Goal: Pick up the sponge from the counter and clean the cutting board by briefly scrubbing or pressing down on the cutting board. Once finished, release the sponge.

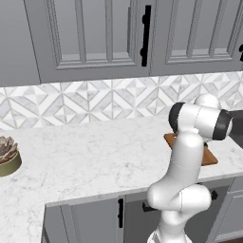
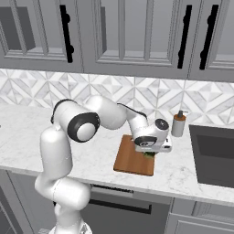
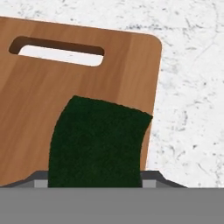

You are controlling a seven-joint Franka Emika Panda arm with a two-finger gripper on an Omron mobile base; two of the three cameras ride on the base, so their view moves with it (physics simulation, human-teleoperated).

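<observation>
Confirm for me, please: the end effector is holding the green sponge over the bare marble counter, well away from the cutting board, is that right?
Not quite. The end effector does hold the green sponge, but it is over the cutting board, near the edge by its handle slot, not over bare counter. The hand view shows the wood directly beneath the sponge, and the right base view agrees.

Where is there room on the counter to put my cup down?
Lots of bare counter between the potted plant and the cutting board. It's crowded by the board: sponge, gripper and soap bottle near the sink.
</observation>
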